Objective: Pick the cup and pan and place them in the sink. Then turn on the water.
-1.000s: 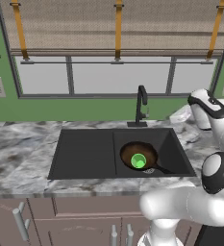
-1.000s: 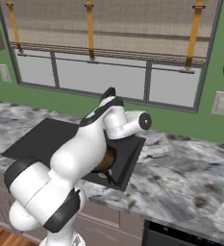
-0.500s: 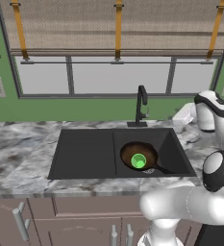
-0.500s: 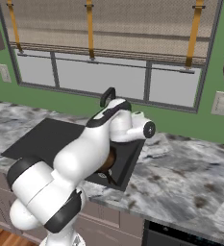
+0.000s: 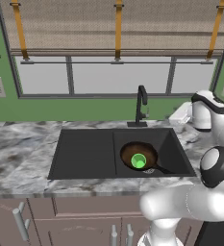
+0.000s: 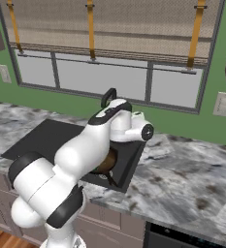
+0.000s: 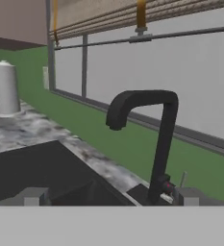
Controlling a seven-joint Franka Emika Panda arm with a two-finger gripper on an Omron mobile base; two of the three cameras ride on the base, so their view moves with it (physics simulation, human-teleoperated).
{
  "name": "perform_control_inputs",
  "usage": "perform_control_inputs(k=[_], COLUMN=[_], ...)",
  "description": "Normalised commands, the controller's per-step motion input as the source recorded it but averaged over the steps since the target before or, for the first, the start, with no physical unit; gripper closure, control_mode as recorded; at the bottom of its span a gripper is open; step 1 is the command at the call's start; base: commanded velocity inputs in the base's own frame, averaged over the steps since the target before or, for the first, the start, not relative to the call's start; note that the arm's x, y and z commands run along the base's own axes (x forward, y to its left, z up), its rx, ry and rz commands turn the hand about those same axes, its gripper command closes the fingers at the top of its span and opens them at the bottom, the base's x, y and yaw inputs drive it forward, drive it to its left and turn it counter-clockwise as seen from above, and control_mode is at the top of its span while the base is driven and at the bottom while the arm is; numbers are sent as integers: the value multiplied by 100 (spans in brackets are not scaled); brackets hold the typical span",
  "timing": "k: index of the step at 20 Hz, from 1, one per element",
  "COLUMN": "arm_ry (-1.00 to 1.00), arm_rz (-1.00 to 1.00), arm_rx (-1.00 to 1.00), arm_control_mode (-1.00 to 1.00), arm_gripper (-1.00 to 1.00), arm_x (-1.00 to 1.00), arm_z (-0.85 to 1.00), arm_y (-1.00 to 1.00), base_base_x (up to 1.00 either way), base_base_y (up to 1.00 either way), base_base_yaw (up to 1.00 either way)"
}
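The black single-basin sink (image 5: 84, 151) is set in the marble counter. In its basin lies the dark brown pan (image 5: 132, 151), handle toward the front right, with the green cup (image 5: 139, 161) standing upright inside it. The tall black faucet (image 5: 141, 103) rises behind the sink, and no water runs from its spout. My gripper (image 7: 109, 196) is open, with nothing between its fingertips (image 7: 34, 196). It hangs to the right of the faucet (image 7: 156, 139), level with its base and apart from it. In the right base view my arm hides most of the pan (image 6: 109, 160).
A white cylinder (image 7: 5, 89) stands on the counter beyond the sink. A window with a lowered blind (image 5: 118, 29) runs along the green back wall. Bare marble counter (image 6: 192, 174) stretches to the right of the sink. Cabinet handles (image 5: 21, 223) are below.
My wrist has shifted a little to the right and turned toward the faucet. Cup and pan have not moved in the sink. The jaws stay open.
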Motion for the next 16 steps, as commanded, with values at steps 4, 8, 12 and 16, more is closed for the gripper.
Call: perform_control_inputs(k=[4,8,12,16], arm_ry=[-4,-9,-13,-12], arm_rz=[-8,-10,-8,-1], arm_rx=[0,0,1,1], arm_control_mode=[-100,-100,-100,-100], arm_gripper=[-100,-100,-100,-100], arm_x=[21,6,8,7], arm_z=[-6,-25,-27,-10], arm_y=[1,0,0,1], base_base_x=[0,0,0,0], base_base_y=[0,0,0,0], base_base_yaw=[0,0,0,0])
